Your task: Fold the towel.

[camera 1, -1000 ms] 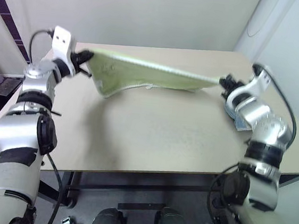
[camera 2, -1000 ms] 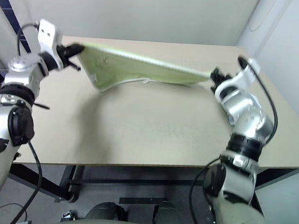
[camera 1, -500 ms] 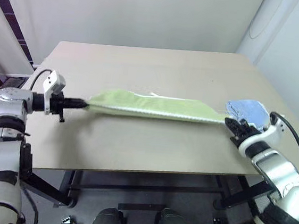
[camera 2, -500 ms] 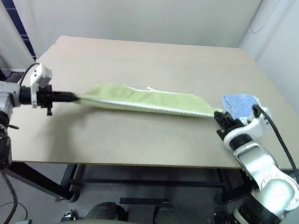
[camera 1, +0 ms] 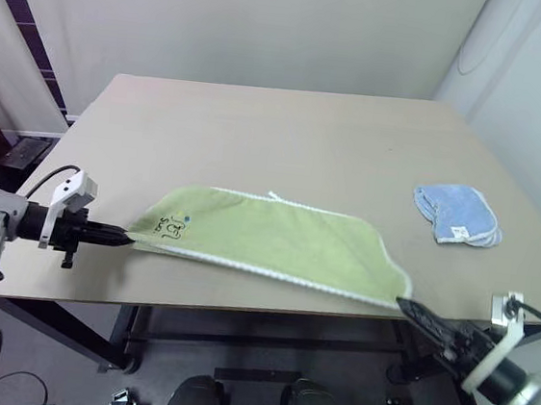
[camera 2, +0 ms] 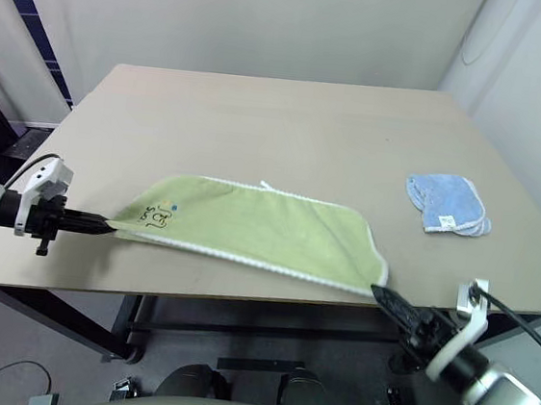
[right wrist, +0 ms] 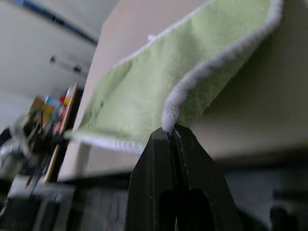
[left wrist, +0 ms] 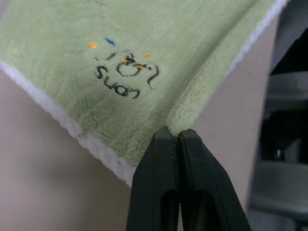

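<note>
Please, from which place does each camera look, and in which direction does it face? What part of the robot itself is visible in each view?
Left and right eye views: on the head, looking forward and down at the beige table with the long light-green terry towel and the small light-blue cloth; both arms show.
Left wrist view: along the left gripper, shut on the towel's corner near the dark drawing.
Right wrist view: along the right gripper, shut on the towel's opposite corner.
All four views share the towel.

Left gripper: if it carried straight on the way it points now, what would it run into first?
The towel itself. The left gripper is shut on its near corner and points along the table across the cloth toward the right gripper.
</note>
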Robot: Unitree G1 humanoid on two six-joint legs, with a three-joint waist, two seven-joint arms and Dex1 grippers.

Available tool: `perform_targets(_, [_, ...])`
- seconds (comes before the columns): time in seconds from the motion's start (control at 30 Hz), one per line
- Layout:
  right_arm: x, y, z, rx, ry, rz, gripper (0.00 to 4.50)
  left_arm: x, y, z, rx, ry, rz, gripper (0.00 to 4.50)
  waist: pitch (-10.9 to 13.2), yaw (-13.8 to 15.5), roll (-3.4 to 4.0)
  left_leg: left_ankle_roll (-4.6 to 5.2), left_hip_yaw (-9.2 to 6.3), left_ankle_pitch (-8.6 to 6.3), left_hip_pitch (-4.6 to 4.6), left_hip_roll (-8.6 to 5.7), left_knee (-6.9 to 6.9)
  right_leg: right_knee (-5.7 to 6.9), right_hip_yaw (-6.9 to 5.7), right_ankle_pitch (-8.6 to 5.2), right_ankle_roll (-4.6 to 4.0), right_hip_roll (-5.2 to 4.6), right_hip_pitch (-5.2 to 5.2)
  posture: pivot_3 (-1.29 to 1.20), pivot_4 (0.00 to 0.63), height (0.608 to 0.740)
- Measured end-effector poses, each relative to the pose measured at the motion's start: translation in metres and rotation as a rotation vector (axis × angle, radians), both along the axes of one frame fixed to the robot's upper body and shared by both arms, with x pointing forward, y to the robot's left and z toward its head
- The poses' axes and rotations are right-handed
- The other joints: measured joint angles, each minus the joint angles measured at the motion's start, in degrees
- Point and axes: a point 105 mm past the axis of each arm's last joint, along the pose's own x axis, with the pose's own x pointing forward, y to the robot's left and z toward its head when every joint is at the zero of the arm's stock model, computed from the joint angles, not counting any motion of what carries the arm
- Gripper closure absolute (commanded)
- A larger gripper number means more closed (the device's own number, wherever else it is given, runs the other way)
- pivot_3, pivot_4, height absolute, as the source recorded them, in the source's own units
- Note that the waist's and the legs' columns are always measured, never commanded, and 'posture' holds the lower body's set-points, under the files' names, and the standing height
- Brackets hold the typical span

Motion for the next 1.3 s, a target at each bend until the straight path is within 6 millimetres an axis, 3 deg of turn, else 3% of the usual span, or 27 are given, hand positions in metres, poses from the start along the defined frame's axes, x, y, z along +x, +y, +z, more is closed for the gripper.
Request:
perform_targets(0.13, [-0.009,-0.003,0.000,-0.003,-0.012,0.045,4.50,-0.009,-0.001,-0.006,0.001,0.056,-0.016,4.46,0.00,0.09,0.07,0.00,0.05,0.00,-0.01,0.00,-0.39,-0.45,-0.06,0.01,0.00,-0.04,0.10,0.00,0.000,0.740])
perform_targets(0.23, [-0.004,-0.003,0.004,-0.021,-0.044,0.061,4.50,-0.009,0.000,-0.004,0.004,0.077,-0.008,4.46,-0.01,0.10,0.05,0.00,0.15,0.00,0.00,0.00,-0.74,-0.84,-0.16,0.20,-0.06,-0.04,0.09,0.00,0.000,0.740])
perform_targets(0.53, [0.052,-0.006,0.026,-0.027,-0.213,0.011,4.50,0.036,-0.012,0.016,-0.145,0.003,0.117,4.46,-0.06,1.46,-0.06,0.31,0.32,0.04,-0.14,-0.10,-0.69,-0.73,-0.26,0.30,-0.08,0.13,-0.03,0.00,0.000,0.740])
perform_targets(0.87, [0.108,-0.015,0.000,-0.057,-0.176,-0.063,4.50,0.075,-0.036,0.000,-0.220,-0.060,0.261,4.46,-0.08,1.52,-0.16,0.40,0.30,0.02,-0.16,-0.09,-0.08,-0.33,-0.24,0.39,0.06,0.10,0.06,0.00,0.000,0.740])
perform_targets(1.07, [0.130,-0.010,-0.009,-0.033,-0.174,-0.146,4.50,0.085,-0.041,-0.006,-0.239,-0.085,0.329,4.46,-0.08,1.32,-0.16,0.40,0.30,0.01,-0.14,-0.07,0.29,0.20,-0.22,0.38,0.07,0.06,0.00,0.00,0.000,0.740])
perform_targets(1.3, [0.164,-0.008,0.006,-0.051,-0.230,-0.233,4.50,0.094,-0.038,-0.003,-0.248,-0.121,0.403,4.46,-0.08,1.31,-0.15,0.40,0.31,0.01,-0.11,-0.10,0.37,0.22,-0.21,0.42,0.04,0.03,0.03,0.00,0.000,0.740])
